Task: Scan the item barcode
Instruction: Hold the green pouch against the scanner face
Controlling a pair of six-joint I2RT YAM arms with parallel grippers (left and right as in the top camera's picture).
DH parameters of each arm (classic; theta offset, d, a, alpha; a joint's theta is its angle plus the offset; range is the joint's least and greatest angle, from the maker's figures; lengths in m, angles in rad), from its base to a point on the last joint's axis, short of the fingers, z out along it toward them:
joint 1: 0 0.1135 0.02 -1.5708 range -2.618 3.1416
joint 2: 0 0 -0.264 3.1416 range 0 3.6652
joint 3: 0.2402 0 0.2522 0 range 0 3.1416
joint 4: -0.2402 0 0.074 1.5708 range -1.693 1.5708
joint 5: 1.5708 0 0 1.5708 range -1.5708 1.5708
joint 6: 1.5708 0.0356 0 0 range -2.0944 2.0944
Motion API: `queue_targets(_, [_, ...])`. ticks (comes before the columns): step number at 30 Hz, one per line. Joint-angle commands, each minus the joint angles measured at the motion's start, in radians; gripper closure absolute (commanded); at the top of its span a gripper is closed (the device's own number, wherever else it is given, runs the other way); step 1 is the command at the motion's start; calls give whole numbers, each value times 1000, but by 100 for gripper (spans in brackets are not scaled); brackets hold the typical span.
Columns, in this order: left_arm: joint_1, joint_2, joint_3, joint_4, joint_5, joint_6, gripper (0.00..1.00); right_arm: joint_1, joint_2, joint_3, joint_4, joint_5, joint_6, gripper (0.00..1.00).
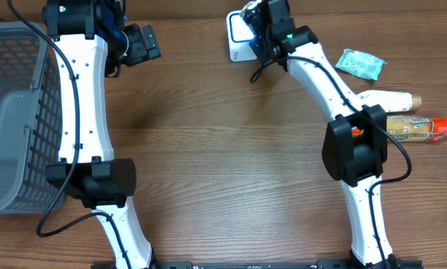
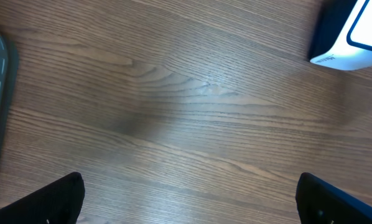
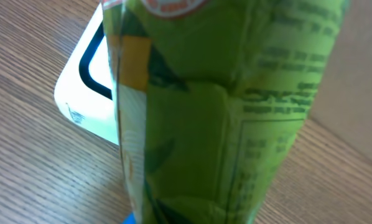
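Observation:
A green packet (image 3: pixel 223 112) with printed text fills the right wrist view, and my right gripper (image 1: pixel 259 33) is shut on it. It hangs just above and in front of the white barcode scanner (image 3: pixel 80 93), whose dark-rimmed white window faces up. The scanner (image 1: pixel 241 36) sits at the table's far edge, partly under the right gripper. The fingers themselves are hidden behind the packet in the right wrist view. My left gripper (image 1: pixel 137 45) hovers at the far left, open, its black fingertips (image 2: pixel 55 199) wide apart over bare wood, with the scanner (image 2: pixel 351 37) off to its upper right.
A grey mesh basket (image 1: pixel 14 112) stands at the left edge. On the right lie a teal packet (image 1: pixel 360 63), a pale tube-shaped item (image 1: pixel 388 99) and a red-orange packet (image 1: pixel 421 128).

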Motion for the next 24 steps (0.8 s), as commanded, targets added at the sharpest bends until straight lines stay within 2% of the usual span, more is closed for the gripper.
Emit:
queue_targets(1, [-2,-15,19,1,2,-14,0,26,-12,23,25,130,-60,96])
queue_targets(7, [-2,-15,19,1,2,-14,1,46,-12,23,65,270,-103,96])
queue_targets(21, [-2,-15,19,1,2,-14,0,47,3,23,119,276,-209,96])
queue_targets(24, [-2,-15,19,1,2,-14,0,47,25,23,151,341,-229,96])
